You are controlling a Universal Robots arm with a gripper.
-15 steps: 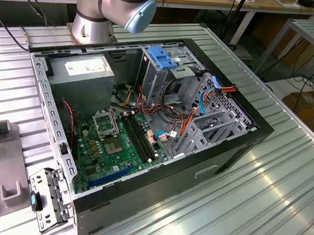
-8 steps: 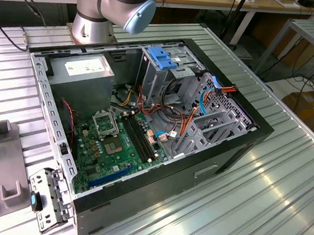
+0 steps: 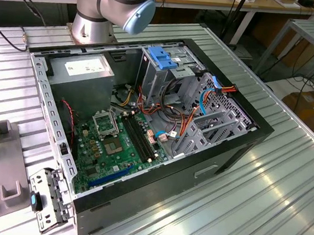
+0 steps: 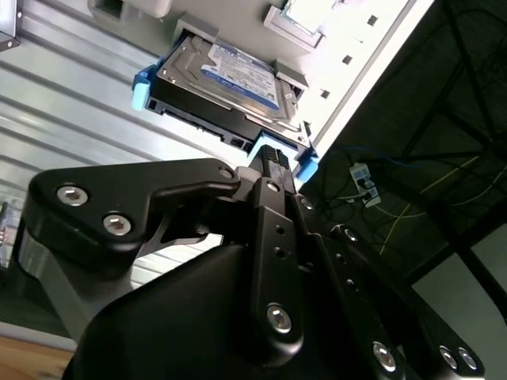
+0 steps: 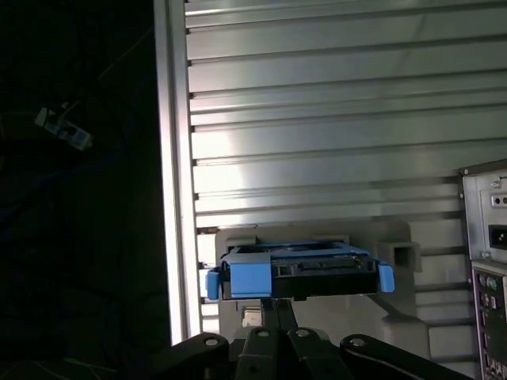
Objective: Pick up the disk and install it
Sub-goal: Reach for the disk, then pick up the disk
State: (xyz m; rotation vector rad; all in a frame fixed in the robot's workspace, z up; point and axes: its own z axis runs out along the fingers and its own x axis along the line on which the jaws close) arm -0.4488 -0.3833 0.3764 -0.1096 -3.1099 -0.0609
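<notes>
The disk [image 4: 230, 79] is a dark drive with a white and blue label and blue side rails, and it rests in a grey holder [image 4: 289, 75] on the ribbed metal table. In both wrist views my gripper [image 4: 273, 154] reaches the disk's near edge by a blue rail tab. Seen end-on in the first wrist view, the disk [image 5: 317, 269] sits just beyond my gripper [image 5: 277, 305], whose fingers stand close together against that edge. The exterior view has the open computer case [image 3: 237, 153] with its metal drive cage [image 3: 166, 82].
A light-blue bracket [image 3: 161, 57] tops the drive cage, and a grey power-supply box [image 3: 86, 69] fills the case's far corner. The arm's base [image 3: 112, 7] stands behind the case. Beside the holder runs the table edge [image 5: 176, 158], with dark floor beyond. A case rear panel [image 5: 487, 261] is nearby.
</notes>
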